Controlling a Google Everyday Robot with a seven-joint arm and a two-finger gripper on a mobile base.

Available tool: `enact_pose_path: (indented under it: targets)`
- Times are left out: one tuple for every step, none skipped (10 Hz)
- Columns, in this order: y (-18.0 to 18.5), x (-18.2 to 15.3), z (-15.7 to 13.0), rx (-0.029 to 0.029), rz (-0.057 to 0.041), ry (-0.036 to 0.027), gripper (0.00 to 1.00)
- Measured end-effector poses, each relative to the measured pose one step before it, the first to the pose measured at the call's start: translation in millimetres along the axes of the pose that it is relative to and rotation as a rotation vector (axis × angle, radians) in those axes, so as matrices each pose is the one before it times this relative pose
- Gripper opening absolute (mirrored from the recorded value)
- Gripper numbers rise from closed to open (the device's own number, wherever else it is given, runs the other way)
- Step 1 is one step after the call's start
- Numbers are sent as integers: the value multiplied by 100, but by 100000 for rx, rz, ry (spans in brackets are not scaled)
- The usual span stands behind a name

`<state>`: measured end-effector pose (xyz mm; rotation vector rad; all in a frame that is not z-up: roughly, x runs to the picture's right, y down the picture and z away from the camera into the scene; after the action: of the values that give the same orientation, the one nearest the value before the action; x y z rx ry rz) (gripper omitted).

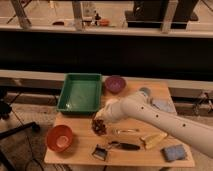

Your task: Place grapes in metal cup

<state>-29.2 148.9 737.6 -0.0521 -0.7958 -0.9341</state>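
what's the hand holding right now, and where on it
The hand is above the grapes near the table's middle. Whether it actually grips them cannot be told.

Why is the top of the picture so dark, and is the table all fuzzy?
In the camera view, the band behind the wooden table is nearly black, while the table is warmly lit. The whole picture is soft: the grapes look like a dark blob under the gripper, and the green tray and purple bowl have blurry edges.
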Motion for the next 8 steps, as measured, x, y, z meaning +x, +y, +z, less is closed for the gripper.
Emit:
enact_pose_path:
  targets:
    - [-7, -11, -48, -137, -1, 235, 1]
    - [-82, -20, -104, -138, -132, 452, 1]
    - [-61, -34, -52, -103, -99, 260, 1]
    - [-125, -51, -51, -131, -288, 322, 1]
    - [-92, -83, -32, -316, -287, 376, 1]
    - [-64, -71, -4, -239, -175, 183, 1]
    - [-69, -52, -27, -246, -173, 269, 1]
    - [-37, -69, -11, -184, -106, 87, 1]
